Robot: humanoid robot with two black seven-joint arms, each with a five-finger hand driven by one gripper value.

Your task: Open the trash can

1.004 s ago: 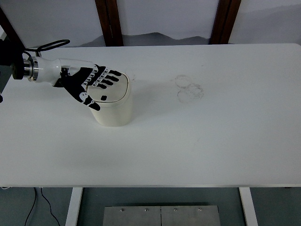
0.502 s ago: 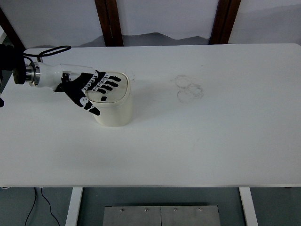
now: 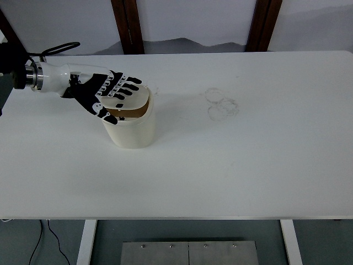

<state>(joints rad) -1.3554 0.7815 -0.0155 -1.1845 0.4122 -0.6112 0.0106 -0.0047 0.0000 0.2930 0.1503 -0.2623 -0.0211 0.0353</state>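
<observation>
- White table [image 3: 248,165] under everything, wide and mostly bare, with two dark wooden posts [image 3: 128,25] behind its far edge.
- Cream trash can [image 3: 134,130] standing upright on the table's left half, nearer the far edge than the near one.
- Left arm [image 3: 52,77] reaching in over the table's left edge toward the can, white forearm with a metal ring at the wrist.
- Left hand [image 3: 102,96] black and white, laid flat on the can's top, fingers [image 3: 129,87] stretched out and relaxed, gripping nothing.
- Lid [image 3: 129,99] tilted beneath the fingers, with a brown gap showing along its near edge.
- Faint ring marks [image 3: 220,105] on the table to the can's right, well apart from it.
</observation>
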